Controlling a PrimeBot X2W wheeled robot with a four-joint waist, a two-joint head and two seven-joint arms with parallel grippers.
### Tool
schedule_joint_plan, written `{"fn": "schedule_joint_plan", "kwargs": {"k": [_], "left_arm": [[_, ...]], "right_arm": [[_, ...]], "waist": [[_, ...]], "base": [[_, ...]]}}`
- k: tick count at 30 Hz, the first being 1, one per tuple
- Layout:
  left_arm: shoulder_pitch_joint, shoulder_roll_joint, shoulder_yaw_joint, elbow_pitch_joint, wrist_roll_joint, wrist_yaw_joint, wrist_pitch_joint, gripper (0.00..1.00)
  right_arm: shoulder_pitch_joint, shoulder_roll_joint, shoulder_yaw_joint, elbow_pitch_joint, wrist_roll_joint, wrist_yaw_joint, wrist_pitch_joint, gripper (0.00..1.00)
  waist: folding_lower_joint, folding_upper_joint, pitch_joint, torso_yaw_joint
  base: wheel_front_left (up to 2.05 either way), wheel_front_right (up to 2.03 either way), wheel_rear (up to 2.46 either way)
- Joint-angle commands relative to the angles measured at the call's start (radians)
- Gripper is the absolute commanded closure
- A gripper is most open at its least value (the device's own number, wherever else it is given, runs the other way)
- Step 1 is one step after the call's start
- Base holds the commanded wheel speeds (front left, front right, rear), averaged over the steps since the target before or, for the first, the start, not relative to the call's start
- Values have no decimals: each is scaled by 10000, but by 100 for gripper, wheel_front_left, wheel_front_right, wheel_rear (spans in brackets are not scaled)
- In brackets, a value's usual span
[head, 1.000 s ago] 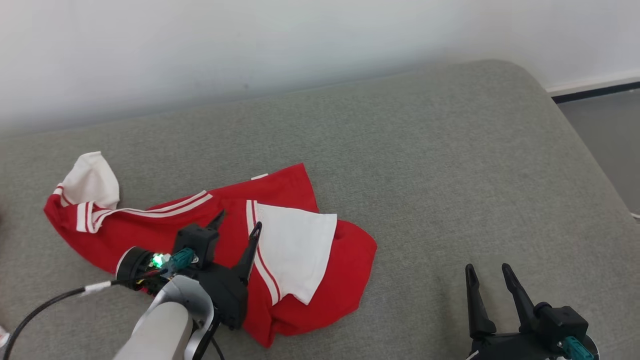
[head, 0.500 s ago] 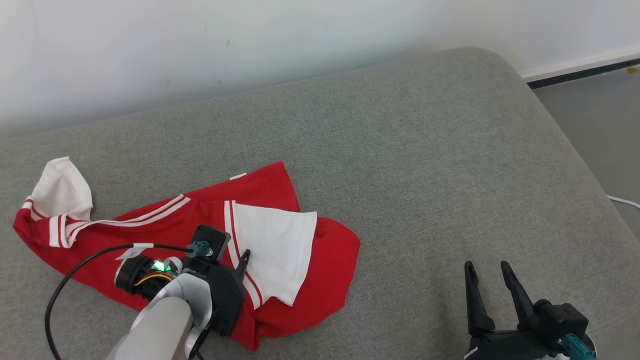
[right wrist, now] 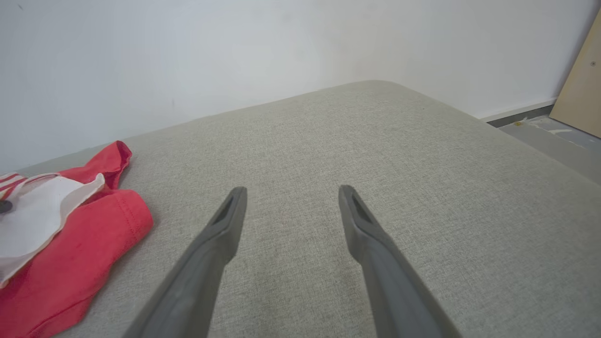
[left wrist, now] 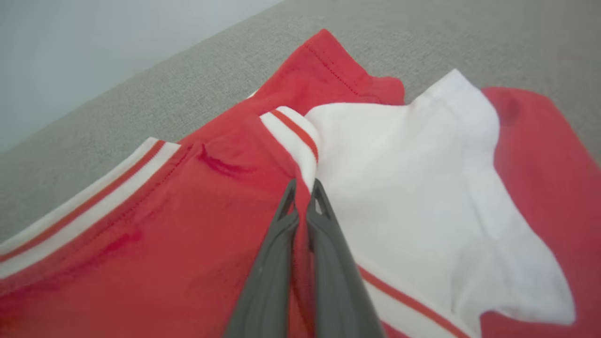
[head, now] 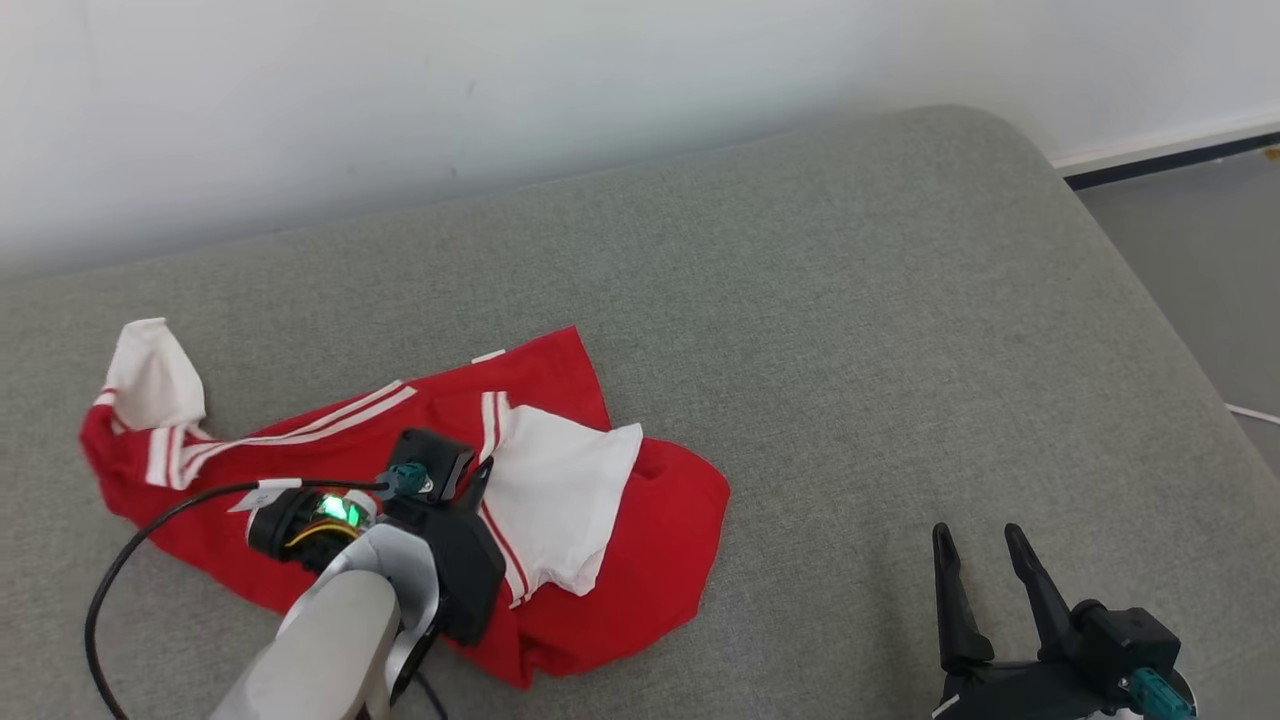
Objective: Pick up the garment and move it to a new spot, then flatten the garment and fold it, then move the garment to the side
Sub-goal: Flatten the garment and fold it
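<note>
The garment (head: 650,520) is a red shirt with white sleeves and white stripes, lying crumpled on the left part of a grey cushion (head: 850,330). My left gripper (head: 484,468) presses down on its middle, at the striped seam where red meets the white sleeve. In the left wrist view the left gripper (left wrist: 304,188) is shut, with a pinch of that seam of the garment (left wrist: 188,211) between the tips. My right gripper (head: 980,540) hovers open over bare cushion at the lower right, apart from the garment. The right wrist view has the right gripper (right wrist: 291,192) with the garment (right wrist: 70,253) at the far left.
The cushion has wide free room to the right of the shirt and ends in a rounded corner (head: 1000,130). A white wall runs behind it. Grey floor (head: 1200,230) with a white cable (head: 1255,413) lies beyond the right edge. A wooden board (right wrist: 580,75) leans far right.
My left gripper dropped onto the shirt and closed from wide open onto the striped seam, and the white sleeve has bunched up around it. The right gripper stayed put. The camera shifted slightly.
</note>
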State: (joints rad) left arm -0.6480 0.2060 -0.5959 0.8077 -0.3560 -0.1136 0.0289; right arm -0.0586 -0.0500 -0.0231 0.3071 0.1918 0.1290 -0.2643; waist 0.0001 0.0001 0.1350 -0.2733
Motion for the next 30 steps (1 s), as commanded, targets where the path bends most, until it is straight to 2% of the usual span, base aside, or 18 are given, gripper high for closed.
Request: {"fn": "schedule_joint_plan", "kwargs": {"k": [1, 6, 11, 17, 23, 27, 30], "left_arm": [[-160, -170, 49, -219, -180, -29, -282, 100], [-167, -342, 222, -917, -519, -79, -938, 100], [391, -340, 420, -2084, -737, 120, -1489, 100], [1644, 151, 793, -3746, -1054, 545, -1850, 100], [3525, 661, 1328, -5544, -1445, 1160, -2396, 100], [4799, 868, 1745, -6101, -1764, 1452, -2636, 100], [5511, 820, 2078, -6172, -2051, 1615, -2776, 100]], "right_arm": [[94, -4, -12, 15, -20, 36, -12, 0], [252, -6, -108, 42, -88, 36, -12, 0], [500, -7, -205, 81, -176, 36, -12, 0], [614, -9, -229, 102, -258, 36, -12, 0], [692, -6, -186, 128, -287, 36, -12, 0], [693, -4, -179, 129, -292, 36, -12, 0], [654, -7, -174, 151, -305, 36, -12, 0]], "waist": [[-1, -1, -142, 149], [-1, -1, -354, 442], [-1, -1, -609, 1041], [-1, -1, -846, 1805], [-1, -1, -990, 2378], [-1, -1, -972, 2590], [-1, -1, -938, 2656]], "base": [[0, 0, 0], [0, 0, 0], [0, 0, 0], [0, 0, 0], [0, 0, 0], [0, 0, 0], [0, 0, 0]]}}
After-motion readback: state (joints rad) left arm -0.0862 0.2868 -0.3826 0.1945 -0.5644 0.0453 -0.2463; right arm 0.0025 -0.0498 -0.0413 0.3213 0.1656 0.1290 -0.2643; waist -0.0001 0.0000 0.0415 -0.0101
